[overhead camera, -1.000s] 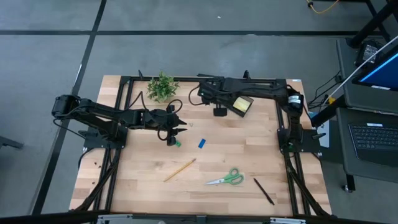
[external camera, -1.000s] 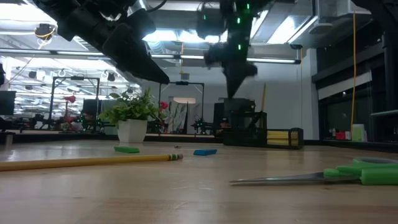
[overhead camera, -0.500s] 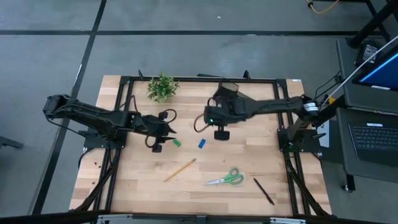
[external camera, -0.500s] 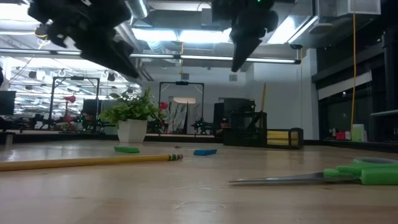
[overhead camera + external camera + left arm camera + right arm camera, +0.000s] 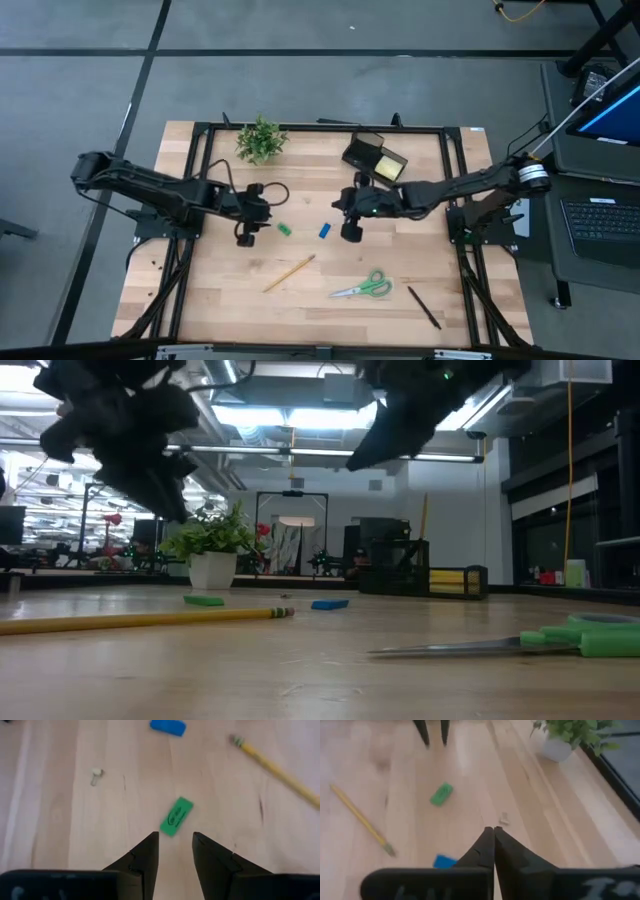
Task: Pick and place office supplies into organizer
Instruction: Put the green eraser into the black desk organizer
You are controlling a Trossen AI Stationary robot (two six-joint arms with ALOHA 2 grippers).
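The right arm has swung toward the table's middle — the left gripper [image 5: 172, 847] hangs fingers parted just short of the green eraser [image 5: 176, 816]. Right gripper [image 5: 493, 840], fingers closed on nothing, hovers beside the blue eraser [image 5: 325, 231].

organizer [image 5: 373, 158] contents too small to tell, pencil [image 5: 280, 769] cut off

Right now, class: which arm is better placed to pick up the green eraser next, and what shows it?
Probably the left. The left gripper is open and pointed at the green eraser, which lies just ahead of its fingertips. The right gripper is shut and sits nearer the blue eraser.
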